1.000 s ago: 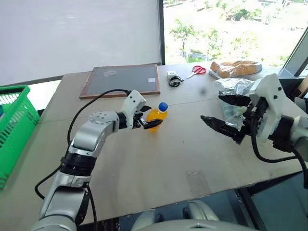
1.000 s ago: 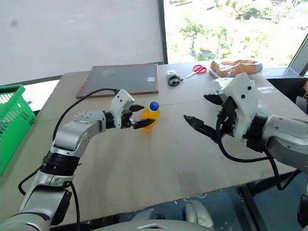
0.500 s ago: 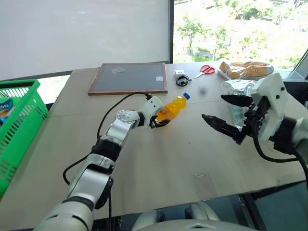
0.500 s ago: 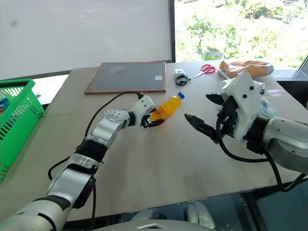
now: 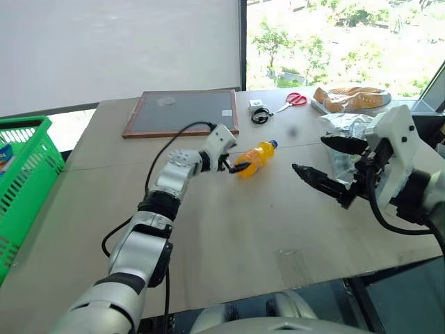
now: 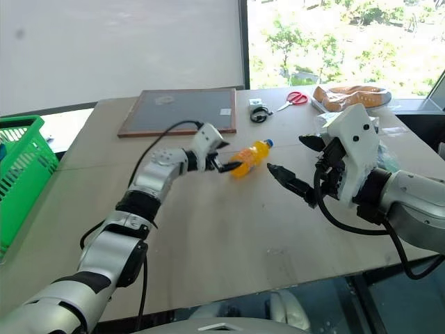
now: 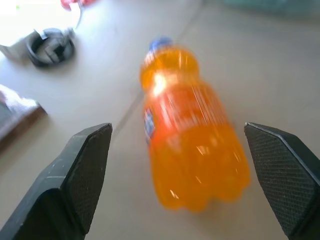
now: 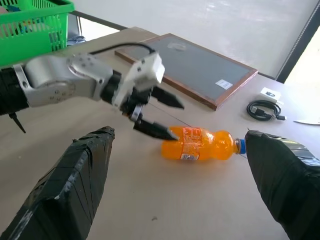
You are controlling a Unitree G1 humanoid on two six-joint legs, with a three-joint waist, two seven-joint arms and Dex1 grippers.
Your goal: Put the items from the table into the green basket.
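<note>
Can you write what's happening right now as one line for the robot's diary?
bottle: lying on its side on table | left gripper: open, at bottle's base, not holding | right gripper: open, empty | green basket: far left

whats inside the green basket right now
Through the slotted wall of the green basket, one packet with blue and light print shows near the rim. The wall and the picture's edge cover the rest of the inside, so anything else in there cannot be seen.

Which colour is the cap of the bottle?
Blue; the bottle cap shows best in the right wrist view.
</note>
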